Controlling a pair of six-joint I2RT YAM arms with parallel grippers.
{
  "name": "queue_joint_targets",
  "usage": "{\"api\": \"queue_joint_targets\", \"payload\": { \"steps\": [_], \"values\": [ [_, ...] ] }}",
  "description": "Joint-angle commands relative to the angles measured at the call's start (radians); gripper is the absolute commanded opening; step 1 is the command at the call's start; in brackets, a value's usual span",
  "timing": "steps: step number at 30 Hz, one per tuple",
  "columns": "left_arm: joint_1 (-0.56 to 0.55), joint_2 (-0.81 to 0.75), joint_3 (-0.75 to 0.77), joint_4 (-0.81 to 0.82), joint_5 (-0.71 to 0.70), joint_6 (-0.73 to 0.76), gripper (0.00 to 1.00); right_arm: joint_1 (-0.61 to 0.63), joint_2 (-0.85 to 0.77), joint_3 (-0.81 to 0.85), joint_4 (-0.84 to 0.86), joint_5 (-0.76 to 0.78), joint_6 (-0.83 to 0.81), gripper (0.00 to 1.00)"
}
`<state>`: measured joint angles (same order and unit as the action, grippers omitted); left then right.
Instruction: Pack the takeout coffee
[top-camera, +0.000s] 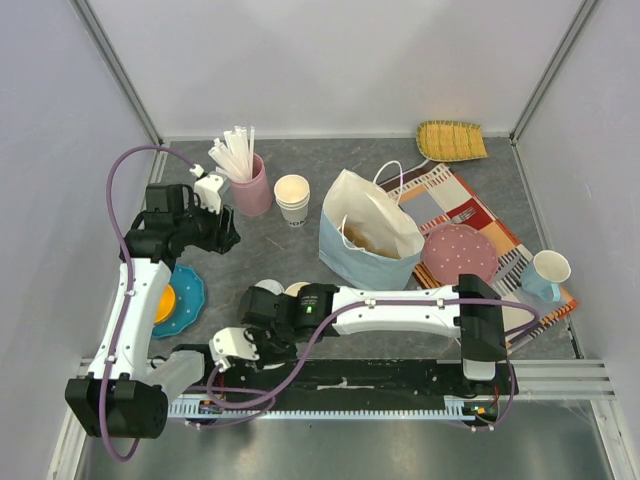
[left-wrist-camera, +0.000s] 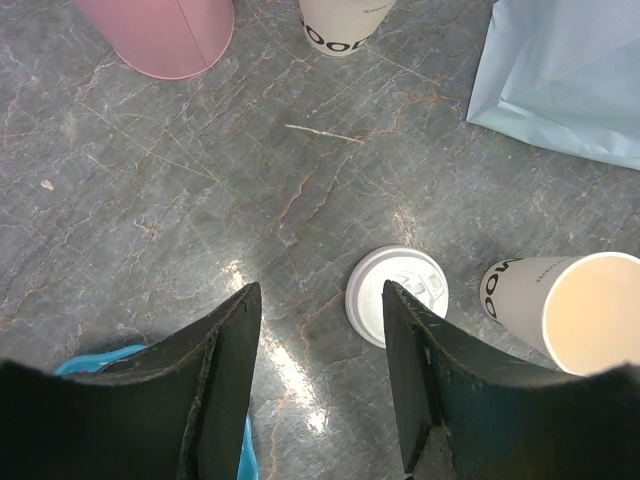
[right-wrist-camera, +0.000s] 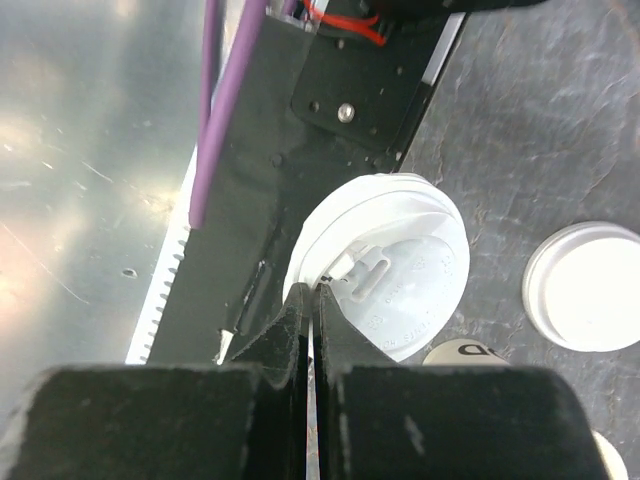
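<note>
**Coffee's in two pieces: takeout coffee cup (left-wrist-camera: 590, 312) on the bench (left-wrist-camera: 150, 210), sip lid (right-wrist-camera: 400, 290) in your right jaws**

Your right jaws are pressed together on the sip lid's rim, holding it at the near edge of the bench. I can't tell if anything hangs under it. The cup stands open just beside a loose flat lid (left-wrist-camera: 397, 293). Your left jaws are part open, off to the back left of the two of them, gripping nothing. My guess is the sip lid is thin, springy plastic, and an edge pinch lets it swivel, so seat it square. The cup looks light and thin paper dents easily. Take it around the mid-wall under the rolled rim, squeeze gently, and keep it upright going into the paper bag (top-camera: 360, 262).
</note>
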<state>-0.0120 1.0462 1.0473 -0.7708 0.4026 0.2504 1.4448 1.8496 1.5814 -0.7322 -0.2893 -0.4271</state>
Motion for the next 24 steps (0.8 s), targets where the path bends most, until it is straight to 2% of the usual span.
{"api": "queue_joint_targets", "payload": {
  "steps": [1, 8, 11, 16, 24],
  "values": [
    [0.009, -0.014, 0.014, 0.025, 0.025, -0.020, 0.59, -0.023, -0.064, 0.100, 0.004, -0.083, 0.063, 0.00],
    [0.010, -0.008, 0.046, 0.016, 0.012, -0.016, 0.58, -0.064, -0.090, 0.215, -0.015, -0.050, 0.145, 0.00],
    [0.010, -0.005, 0.056, 0.011, 0.030, -0.014, 0.58, -0.072, -0.099, 0.238, -0.045, 0.039, 0.156, 0.00],
    [0.010, -0.008, 0.043, 0.005, 0.047, -0.008, 0.58, -0.119, -0.079, 0.215, -0.179, 0.281, 0.145, 0.00],
    [0.010, 0.000, 0.030, 0.005, 0.064, -0.007, 0.59, -0.155, 0.019, 0.219, -0.231, 0.401, 0.149, 0.00]
  ]
}}
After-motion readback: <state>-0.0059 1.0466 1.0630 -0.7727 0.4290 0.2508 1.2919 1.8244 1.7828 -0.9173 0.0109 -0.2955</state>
